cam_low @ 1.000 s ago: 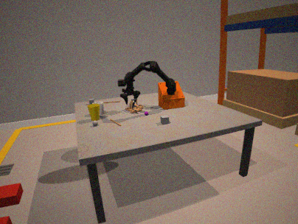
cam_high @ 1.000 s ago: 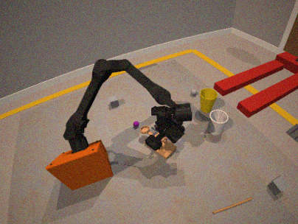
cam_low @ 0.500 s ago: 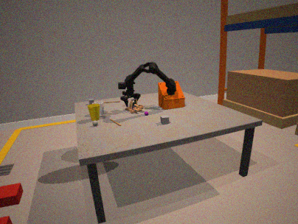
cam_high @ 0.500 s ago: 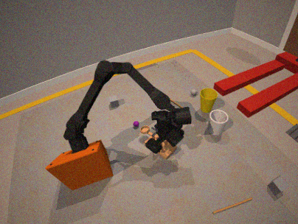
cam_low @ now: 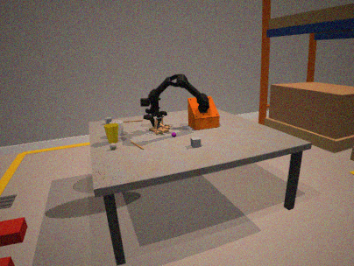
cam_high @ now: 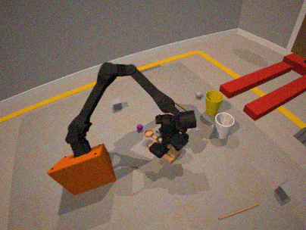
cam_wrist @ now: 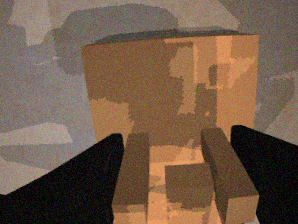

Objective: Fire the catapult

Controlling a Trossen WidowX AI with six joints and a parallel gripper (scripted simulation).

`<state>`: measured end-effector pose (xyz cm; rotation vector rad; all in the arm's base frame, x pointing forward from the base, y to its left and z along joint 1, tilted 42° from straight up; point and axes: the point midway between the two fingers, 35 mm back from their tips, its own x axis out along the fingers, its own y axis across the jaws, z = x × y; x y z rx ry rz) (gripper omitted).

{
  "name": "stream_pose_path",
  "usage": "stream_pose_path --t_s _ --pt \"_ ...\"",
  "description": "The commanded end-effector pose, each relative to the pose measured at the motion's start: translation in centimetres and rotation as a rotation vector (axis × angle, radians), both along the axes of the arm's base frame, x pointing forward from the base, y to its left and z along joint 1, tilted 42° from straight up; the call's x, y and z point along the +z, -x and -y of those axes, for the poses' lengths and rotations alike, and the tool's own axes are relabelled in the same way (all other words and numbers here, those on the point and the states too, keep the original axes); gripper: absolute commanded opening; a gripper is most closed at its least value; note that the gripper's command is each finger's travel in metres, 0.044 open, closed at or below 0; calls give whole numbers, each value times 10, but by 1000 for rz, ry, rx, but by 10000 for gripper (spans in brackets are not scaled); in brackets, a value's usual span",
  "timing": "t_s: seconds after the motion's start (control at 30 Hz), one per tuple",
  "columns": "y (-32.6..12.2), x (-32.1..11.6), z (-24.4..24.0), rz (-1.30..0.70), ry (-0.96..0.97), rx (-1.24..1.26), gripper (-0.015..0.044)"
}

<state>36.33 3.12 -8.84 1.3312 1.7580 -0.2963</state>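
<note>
Two dark fingers of the claw (cam_high: 169,144) (cam_low: 155,119) (cam_wrist: 176,131) stand part-way open, one on each outer side of a pair of wooden uprights on the catapult (cam_high: 173,155) (cam_low: 162,130) (cam_wrist: 150,100). Only slim gaps show near the upper ends of the uprights in the wrist view; whether the fingers press on the wood lower down, I cannot tell. The lower ends of the uprights are cut off by the frame there, and from the top the claw covers much of the catapult's middle.

The catapult's small round cup (cam_high: 149,133) pokes out past the claw, and the purple ball (cam_high: 139,127) (cam_low: 173,135) rests on the counter (cam_high: 159,212) (cam_low: 219,159) just beside that cup, outside it. A grey block (cam_high: 117,106) (cam_low: 195,142) lies farther off on the ball's side.

Farther out, the white mug (cam_high: 223,132) (cam_low: 121,129) stands upright, mostly hidden behind the yellow cup (cam_high: 213,104) (cam_low: 112,133) in the exterior view. From the top, the two stand near each other with a gap between them. Both are nearer one end edge of the counter, well apart from the catapult. A wide gap separates the catapult from a thin stick (cam_high: 238,211) (cam_low: 132,121). Beyond the counter, red beams (cam_high: 261,80) (cam_low: 13,232) show.
</note>
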Motion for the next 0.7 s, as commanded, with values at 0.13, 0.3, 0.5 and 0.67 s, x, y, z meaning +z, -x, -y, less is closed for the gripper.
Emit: stream_pose_path --t_s 0.13,0.3,0.5,0.67 --pt "0 0 0 1 -1 0 111" --pt "-2 35 32 0 3 0 0" --pt "-2 37 33 34 1 39 0" --pt "-2 37 33 145 -6 168 0"
